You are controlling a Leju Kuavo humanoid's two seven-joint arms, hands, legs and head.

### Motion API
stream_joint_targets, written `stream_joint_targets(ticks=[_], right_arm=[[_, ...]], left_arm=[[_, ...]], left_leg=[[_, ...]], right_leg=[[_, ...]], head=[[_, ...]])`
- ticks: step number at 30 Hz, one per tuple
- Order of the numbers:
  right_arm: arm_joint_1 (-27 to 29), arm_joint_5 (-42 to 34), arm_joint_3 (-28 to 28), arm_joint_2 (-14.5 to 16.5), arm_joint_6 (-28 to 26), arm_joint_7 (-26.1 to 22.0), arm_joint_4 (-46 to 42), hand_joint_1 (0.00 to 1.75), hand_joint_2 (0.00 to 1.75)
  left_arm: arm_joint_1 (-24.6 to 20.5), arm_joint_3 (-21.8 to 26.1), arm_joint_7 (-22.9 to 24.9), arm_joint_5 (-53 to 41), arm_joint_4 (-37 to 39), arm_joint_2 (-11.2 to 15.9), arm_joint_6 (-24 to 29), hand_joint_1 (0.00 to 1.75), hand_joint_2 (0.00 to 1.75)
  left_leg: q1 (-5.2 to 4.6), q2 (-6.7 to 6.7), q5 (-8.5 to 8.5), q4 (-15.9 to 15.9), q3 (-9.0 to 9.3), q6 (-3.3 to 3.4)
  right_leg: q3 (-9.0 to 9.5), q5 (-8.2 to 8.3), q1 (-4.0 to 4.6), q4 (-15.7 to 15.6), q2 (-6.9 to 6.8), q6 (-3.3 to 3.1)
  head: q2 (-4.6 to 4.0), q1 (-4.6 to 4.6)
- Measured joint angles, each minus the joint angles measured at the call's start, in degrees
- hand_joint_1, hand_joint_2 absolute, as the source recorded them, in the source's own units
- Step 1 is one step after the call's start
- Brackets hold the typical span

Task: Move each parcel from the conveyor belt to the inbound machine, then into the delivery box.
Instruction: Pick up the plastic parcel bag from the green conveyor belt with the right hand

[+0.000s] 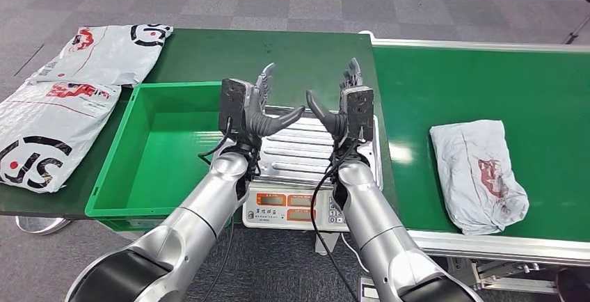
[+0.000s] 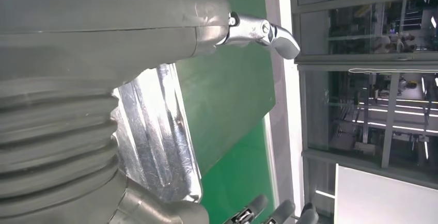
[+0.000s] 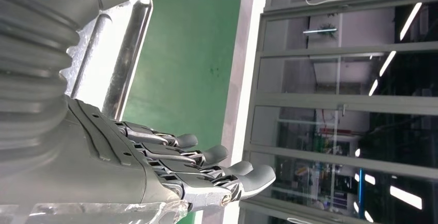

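While both arms were raised over the scale, the left robot hand and the right robot hand pointed forward, about level and empty, fingers spread, thumbs pointing toward each other. From the head view, the inbound machine, a weighing scale with a ribbed steel platform and orange digit displays, lay directly beneath and between them. A crumpled grey parcel with a red mark lay on the green conveyor belt, well to the outer side of the right robot hand, with nothing on the belt between it and the scale. The green delivery box sat just beside the scale, to the outer side of the left robot hand. Beyond the box, two flat grey mail bags rested on the dark green table; black "SF" lettering and red print could be read on them.

The left wrist view showed the scale's shiny platform close behind the thumb, and glass-walled rooms past the belt's edge. The right wrist view showed the right robot hand's fingers held straight and apart, over the platform's edge and the green surface.
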Motion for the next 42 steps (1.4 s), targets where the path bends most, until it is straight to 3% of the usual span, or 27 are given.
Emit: stream_joint_targets(ticks=[25, 37, 42], right_arm=[[-0.11, -0.64, 0.00, 1.25, 0.35, -2.01, 2.63, 0.00, 1.75], [-1.67, 2.96, -0.07, 0.18, -6.69, -0.30, 4.37, 0.00, 1.75], [-3.74, 13.75, -0.12, -3.08, -15.30, 6.97, 5.94, 0.00, 1.75]], left_arm=[[1.46, 0.00, -1.73, -1.58, -0.84, 0.03, 2.25, 0.00, 1.75], [0.92, 1.38, -1.76, -1.63, -0.80, 0.11, 3.88, 0.00, 1.75], [-0.84, 2.51, -1.41, -2.22, -0.52, 1.05, 6.28, 0.00, 1.75]], left_leg=[[0.00, 0.00, 0.00, 0.00, 0.00, 0.00], [0.00, 0.00, 0.00, 0.01, 0.00, 0.00], [-0.02, 0.00, 0.01, 0.01, 0.00, 0.01]], right_leg=[[0.00, 0.00, 0.00, 0.00, 0.00, 0.00], [-0.01, 0.00, 0.00, 0.00, 0.00, 0.00], [0.00, 0.02, -0.02, 0.00, 0.00, 0.01]], head=[[0.00, 0.00], [0.00, 0.00], [0.00, 0.01]])
